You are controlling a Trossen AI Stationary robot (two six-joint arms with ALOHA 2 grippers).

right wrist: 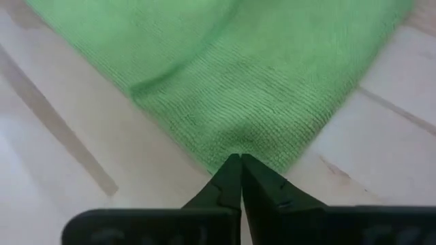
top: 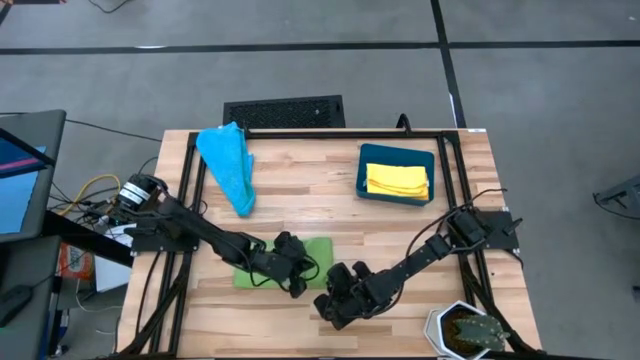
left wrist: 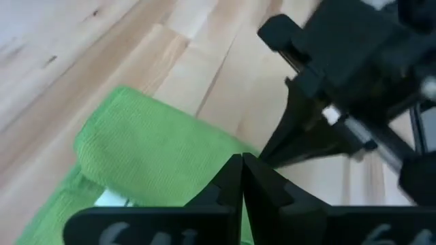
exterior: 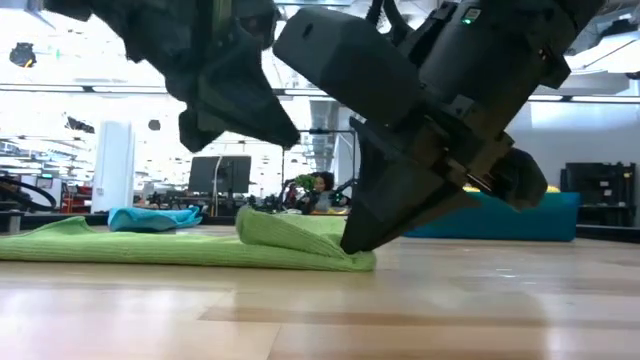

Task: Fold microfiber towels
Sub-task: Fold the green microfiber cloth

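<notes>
On the wooden table [top: 300,165], a green towel [top: 318,250] lies near the front edge. The right gripper [top: 328,292] pinches its edge, fingers closed. Behind lie a crumpled blue towel [top: 228,165] and a teal bin [top: 396,192] holding a yellow towel [top: 397,181]; a potted plant [top: 468,328] sits at the corner.

wooden table [top: 300,190] | on it: green towel [top: 318,250], blue towel [top: 228,165], teal bin [top: 396,160], potted plant [top: 465,330]

Bright green ribbed microfiber towel [top: 300,262], light blue crumpled cloth [top: 229,166], yellow folded cloths [top: 397,181] in dark teal rectangular bin [top: 396,154], pale striped wooden plank surface [top: 330,185], black fingers [right wrist: 228,178].
</notes>
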